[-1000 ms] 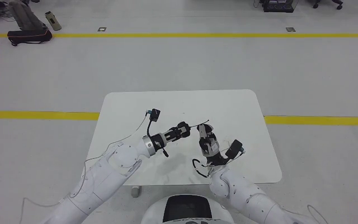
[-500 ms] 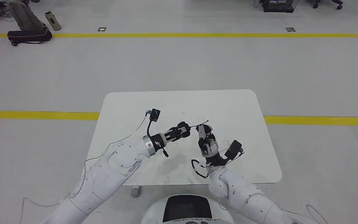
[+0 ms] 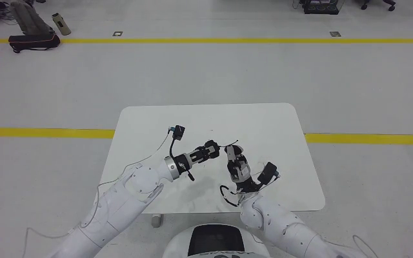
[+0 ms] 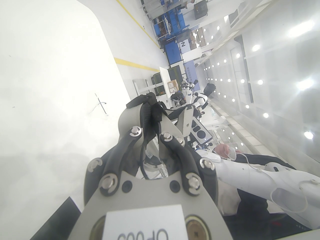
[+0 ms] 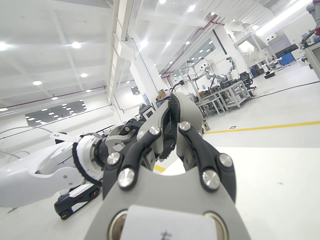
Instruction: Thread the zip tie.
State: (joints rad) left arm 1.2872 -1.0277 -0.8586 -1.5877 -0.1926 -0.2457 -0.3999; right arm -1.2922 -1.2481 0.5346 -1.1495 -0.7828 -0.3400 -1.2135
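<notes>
A thin black zip tie (image 3: 227, 144) hangs in the air above the middle of the white table (image 3: 193, 122). My left gripper (image 3: 211, 148) is shut on one end of it. My right gripper (image 3: 230, 152) stands right beside it, fingertips up, shut on the tie further along. In the right wrist view the tie's tail (image 5: 175, 86) pokes out past the shut right gripper (image 5: 172, 101), with the left gripper (image 5: 120, 136) close behind. In the left wrist view the left gripper (image 4: 150, 103) is shut, and a thin dark strand (image 4: 101, 103) shows against the table.
The table's right rounded corner (image 3: 292, 111) and front edge (image 3: 284, 208) lie near the right arm. Yellow floor lines (image 3: 361, 138) run past the table. A dark bag (image 3: 29, 35) lies far off on the floor.
My right gripper has shifted slightly toward the left gripper, and the tie's free tip has come a little nearer with it. The left arm has kept still.
</notes>
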